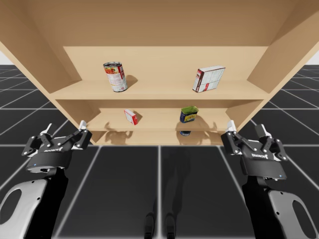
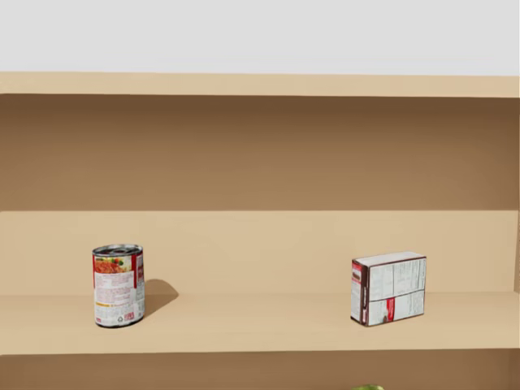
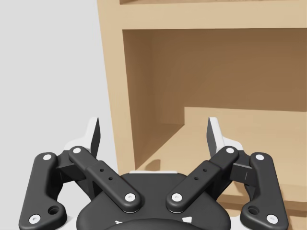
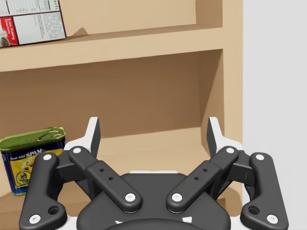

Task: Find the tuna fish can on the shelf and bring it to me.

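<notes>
Shelf [image 1: 159, 92]: plain tan wood throughout. Upper board, left: tall can [image 1: 115, 76], silver lid, white label with a red picture band. Upper board, right: white box [image 1: 208, 78], fine dark print, dark red edges. Lower board: small red-and-white box [image 1: 131, 117], left; blue-and-yellow tin [image 1: 188, 115] with green lid, right. Left gripper [image 1: 66, 127] and right gripper [image 1: 245, 128]: black, white fingertips. Floor [image 1: 124, 189]: dark grey, pale grid lines.
</notes>
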`<control>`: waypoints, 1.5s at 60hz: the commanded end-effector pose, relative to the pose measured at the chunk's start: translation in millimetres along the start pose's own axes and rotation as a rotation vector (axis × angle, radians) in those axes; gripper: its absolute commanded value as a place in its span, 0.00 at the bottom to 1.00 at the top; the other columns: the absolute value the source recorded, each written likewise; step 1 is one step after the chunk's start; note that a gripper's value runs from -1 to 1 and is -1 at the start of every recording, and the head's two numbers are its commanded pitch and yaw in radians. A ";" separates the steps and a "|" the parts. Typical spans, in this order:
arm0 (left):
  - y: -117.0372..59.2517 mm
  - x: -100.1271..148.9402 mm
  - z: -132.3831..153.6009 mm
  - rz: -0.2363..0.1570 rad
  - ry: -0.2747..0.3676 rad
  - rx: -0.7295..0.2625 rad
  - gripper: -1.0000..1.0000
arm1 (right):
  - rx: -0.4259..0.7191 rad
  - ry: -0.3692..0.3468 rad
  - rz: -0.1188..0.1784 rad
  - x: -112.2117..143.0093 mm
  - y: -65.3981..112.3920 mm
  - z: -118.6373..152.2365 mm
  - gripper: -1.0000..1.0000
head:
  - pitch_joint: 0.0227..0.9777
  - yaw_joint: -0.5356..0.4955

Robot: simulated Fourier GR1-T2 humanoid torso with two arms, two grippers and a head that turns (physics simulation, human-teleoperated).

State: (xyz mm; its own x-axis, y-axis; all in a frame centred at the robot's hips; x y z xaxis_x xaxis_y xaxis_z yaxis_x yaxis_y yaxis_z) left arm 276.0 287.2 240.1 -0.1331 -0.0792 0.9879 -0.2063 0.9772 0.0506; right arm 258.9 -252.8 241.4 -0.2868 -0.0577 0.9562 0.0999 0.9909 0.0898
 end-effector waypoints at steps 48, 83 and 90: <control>-3.0 -1.3 -0.2 -0.056 0.002 -0.029 0.00 | 0.059 0.049 -0.056 -0.9 0.4 0.2 0.00 | 0.69 0.37; -5.4 -3.1 -0.1 -0.065 0.002 -0.017 0.00 | 0.123 0.126 -0.097 12.1 15.6 16.9 0.00 | 0.73 0.32; -6.9 -2.8 1.1 -0.065 0.001 -0.021 0.00 | 0.203 0.232 -0.159 15.4 24.1 36.3 0.00 | 0.73 0.32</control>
State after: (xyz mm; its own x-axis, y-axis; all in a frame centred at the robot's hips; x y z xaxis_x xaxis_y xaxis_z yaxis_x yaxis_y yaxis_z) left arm 277.4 281.7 237.1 -0.1195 -0.1442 0.9823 -0.1954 0.9735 0.1191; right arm 238.4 -238.3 251.1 -0.1484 -0.1723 0.9738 -0.0589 0.9845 0.1652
